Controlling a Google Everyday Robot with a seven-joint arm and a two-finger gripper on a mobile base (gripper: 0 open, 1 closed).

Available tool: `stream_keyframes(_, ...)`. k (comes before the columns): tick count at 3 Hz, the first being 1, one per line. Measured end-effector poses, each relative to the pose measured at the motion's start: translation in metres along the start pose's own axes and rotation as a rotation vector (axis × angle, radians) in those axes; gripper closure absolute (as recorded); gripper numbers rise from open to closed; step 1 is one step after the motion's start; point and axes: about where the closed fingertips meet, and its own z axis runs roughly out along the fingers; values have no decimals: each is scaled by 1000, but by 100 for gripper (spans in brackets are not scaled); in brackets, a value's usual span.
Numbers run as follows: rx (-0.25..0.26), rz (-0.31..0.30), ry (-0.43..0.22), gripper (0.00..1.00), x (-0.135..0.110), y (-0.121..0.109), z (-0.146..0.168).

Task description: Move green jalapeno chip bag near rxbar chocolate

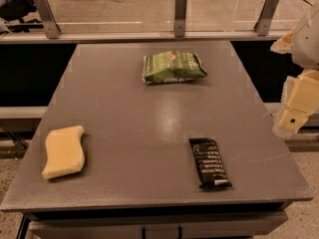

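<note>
Green jalapeno chip bag [173,66], fingers [290,119] (far right)

Open grey table [149,113] lay between the rxbar chocolate [210,163] and the green jalapeno chip bag [173,66], which sat well beyond the bar toward the far edge: a free lane there. Left of the bar, bare tabletop ran out to the yellow sponge [64,152], well apart. The gripper [294,116] hung right of the bar, off the table's side. Far beyond the bar, a railing with metal posts [180,11] walled off the back.
</note>
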Motion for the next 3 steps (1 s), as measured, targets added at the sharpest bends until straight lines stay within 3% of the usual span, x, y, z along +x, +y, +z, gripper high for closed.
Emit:
stream_keyframes(1,0,0,0,0,0,0,0)
stream_keyframes(2,69,-12,-1,0,-4,-25,7)
stream_keyframes(3,175,-45,-31,0,-18,-78,23)
